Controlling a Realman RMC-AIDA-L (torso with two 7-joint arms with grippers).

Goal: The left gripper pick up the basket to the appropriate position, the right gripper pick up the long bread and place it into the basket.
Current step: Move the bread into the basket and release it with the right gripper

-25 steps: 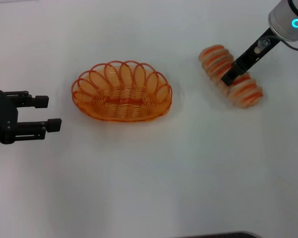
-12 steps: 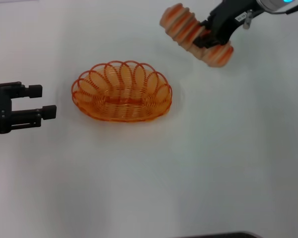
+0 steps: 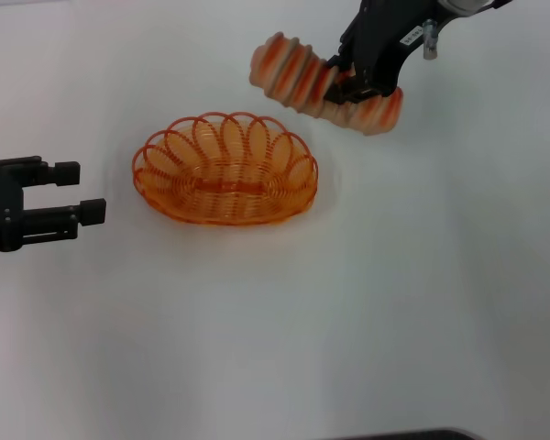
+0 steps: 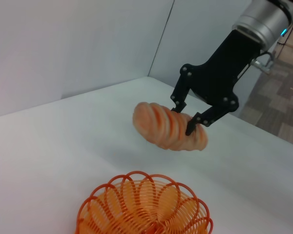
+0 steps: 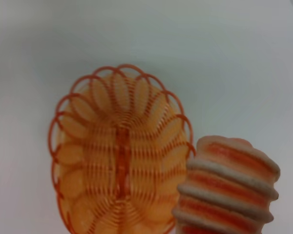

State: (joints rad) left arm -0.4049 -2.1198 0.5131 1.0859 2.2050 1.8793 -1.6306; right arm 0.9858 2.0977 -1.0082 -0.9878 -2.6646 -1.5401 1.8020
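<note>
The right gripper (image 3: 353, 84) holds the long bread (image 3: 323, 85) in the air, fingers (image 4: 191, 126) clamped across its middle, above the white surface (image 3: 394, 302) toward the far edge. From the head view the loaf's long axis runs roughly parallel to that far edge, its left end tipped slightly away. The left wrist view alone shows the bread clear of the surface, beyond the basket (image 3: 225, 169) and higher than its rim; the right wrist view shows only the loaf's striped end beside the basket. The oval orange wire basket sits on the surface left of centre, long axis side to side. The left gripper (image 3: 84, 192) waits near the left edge, fingers spread and holding nothing, pointing at the basket.
</note>
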